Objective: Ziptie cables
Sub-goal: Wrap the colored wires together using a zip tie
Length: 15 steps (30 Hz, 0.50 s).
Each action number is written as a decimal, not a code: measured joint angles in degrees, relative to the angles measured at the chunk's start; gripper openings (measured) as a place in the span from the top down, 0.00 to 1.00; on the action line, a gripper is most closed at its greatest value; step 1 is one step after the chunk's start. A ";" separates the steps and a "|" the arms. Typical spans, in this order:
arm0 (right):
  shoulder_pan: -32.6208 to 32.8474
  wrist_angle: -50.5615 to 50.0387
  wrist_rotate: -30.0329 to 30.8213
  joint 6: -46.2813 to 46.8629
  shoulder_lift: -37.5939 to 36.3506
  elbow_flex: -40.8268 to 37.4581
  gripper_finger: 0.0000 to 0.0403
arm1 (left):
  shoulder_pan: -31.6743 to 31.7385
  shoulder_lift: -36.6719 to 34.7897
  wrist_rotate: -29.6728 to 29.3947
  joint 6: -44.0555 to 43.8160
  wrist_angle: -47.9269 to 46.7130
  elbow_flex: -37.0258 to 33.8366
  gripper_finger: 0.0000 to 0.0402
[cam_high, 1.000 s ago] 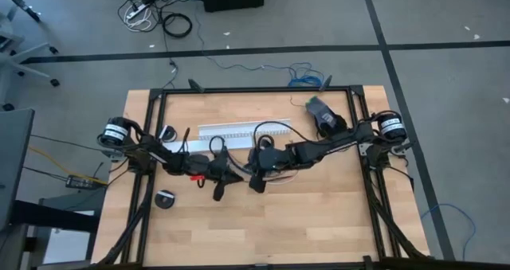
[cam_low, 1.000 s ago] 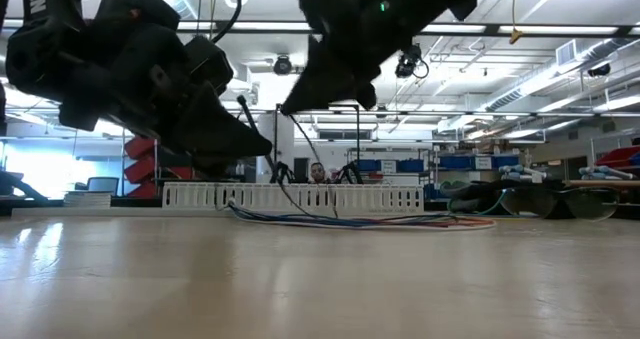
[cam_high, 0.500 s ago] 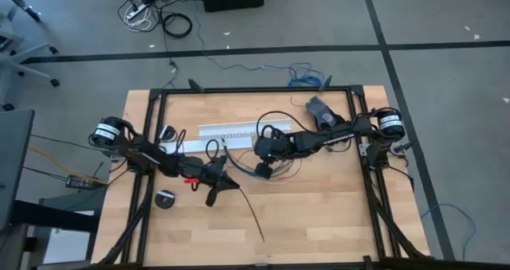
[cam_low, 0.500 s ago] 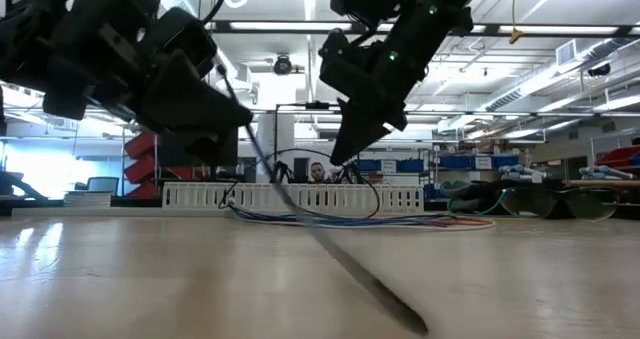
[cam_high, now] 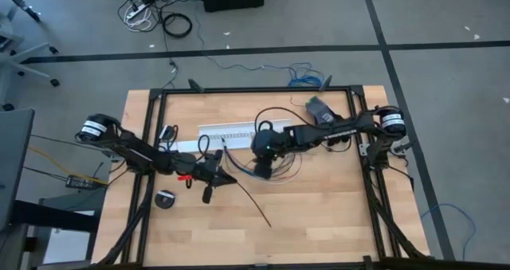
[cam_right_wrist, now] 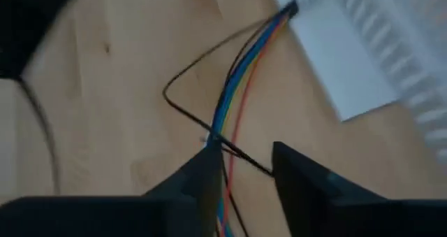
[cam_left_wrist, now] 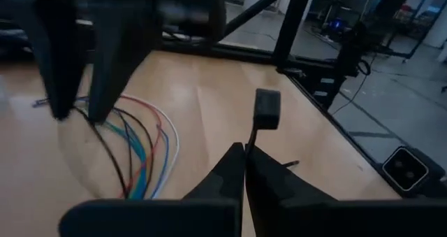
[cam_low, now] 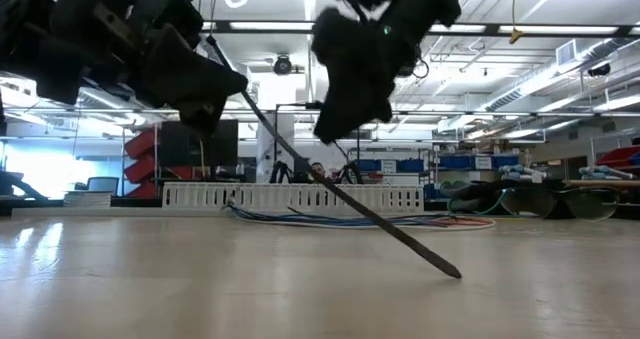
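Left tool (cam_high: 225,180) sat near the middle of the desk (cam_high: 319,222), its fingers pinched fully together on the head end of the ziptie (cam_high: 249,200); the strap ran out from it as a thin black line, slanting down until its free tip met the wood nearer the front edge, as the low view showed. Right tool (cam_high: 264,167) hung well above the cables (cam_right_wrist: 234,83), which lay in a loose curved bunch on the desk in front of the white channel (cam_high: 231,130). Its fingers (cam_right_wrist: 202,174) stood partly apart, high above the blue and orange strands, and nothing could be seen held between them. A thin black loop lay across the wires there; whether that was part of the strap could not be told. Judged step: gathering the bundle so the strap could pass round it. To do it well, the right tool would want all the strands inside its gap before closing, none left outside, and a slight lift to open room underneath. The left should keep its pinch firm and steer the tip low along the wood, since so long a strap would likely flex and wander.
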 joint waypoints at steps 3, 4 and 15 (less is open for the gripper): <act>0.00 -2.34 -0.03 -1.83 -1.15 3.23 0.56 | -0.02 -2.84 -1.57 3.03 -4.34 -0.04 1.00; 0.02 -2.94 -0.07 -2.26 -1.56 4.31 0.53 | 0.00 -3.59 -2.27 3.78 -5.07 0.03 1.00; -0.15 -6.61 1.75 3.83 -4.36 7.48 0.38 | 0.00 -16.94 -7.20 12.55 -14.18 0.00 1.00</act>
